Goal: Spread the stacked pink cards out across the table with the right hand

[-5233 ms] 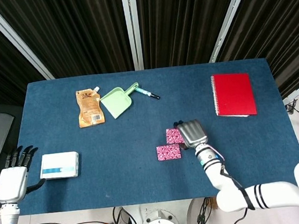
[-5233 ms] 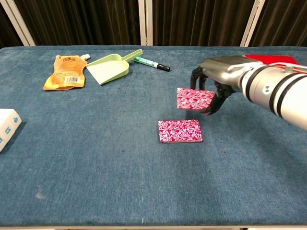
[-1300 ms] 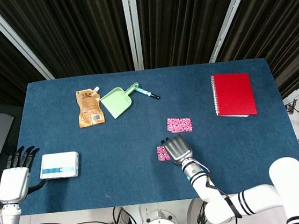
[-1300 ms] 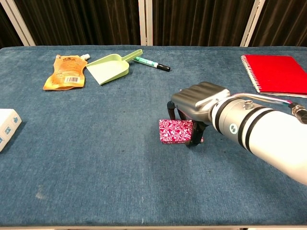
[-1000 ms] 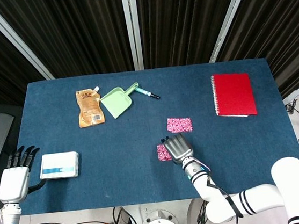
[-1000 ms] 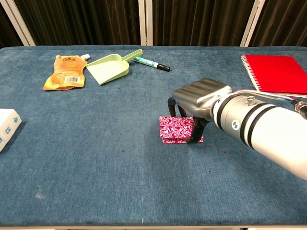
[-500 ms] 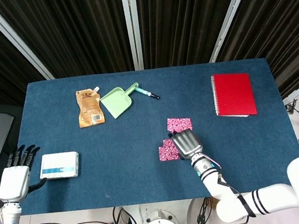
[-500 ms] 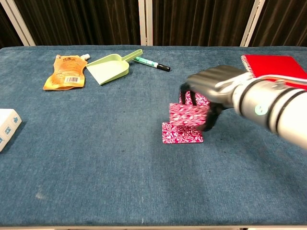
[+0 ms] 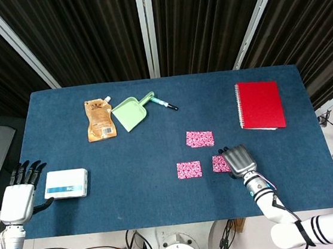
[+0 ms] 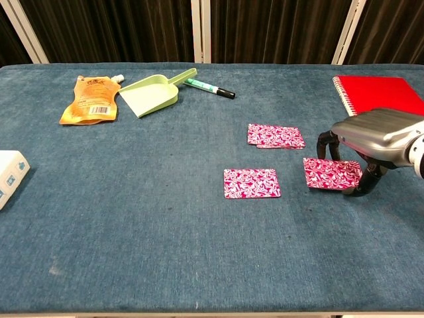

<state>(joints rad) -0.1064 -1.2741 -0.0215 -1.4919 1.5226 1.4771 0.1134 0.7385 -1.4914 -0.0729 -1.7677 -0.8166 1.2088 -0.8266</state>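
Pink patterned cards lie in three spots on the blue table. One pile (image 9: 189, 169) (image 10: 252, 183) rests near the front middle. A second lot (image 9: 199, 138) (image 10: 275, 135) lies farther back. My right hand (image 9: 238, 160) (image 10: 374, 140) holds a third card (image 9: 220, 164) (image 10: 331, 173) by its edges, low over the cloth to the right of the front pile; whether it touches the table I cannot tell. My left hand (image 9: 17, 198) hangs off the table's left front corner with fingers spread, holding nothing.
A red notebook (image 9: 260, 105) (image 10: 379, 101) lies at the back right. A green dustpan (image 9: 130, 112) (image 10: 156, 92), a marker (image 9: 163, 104) (image 10: 209, 87) and an orange pouch (image 9: 99, 119) (image 10: 90, 99) sit at the back left. A white box (image 9: 66, 184) (image 10: 9, 169) rests near the left edge.
My right hand lifted a card off the front pile and carried it to the right, now low beside that pile. The left hand has not moved.
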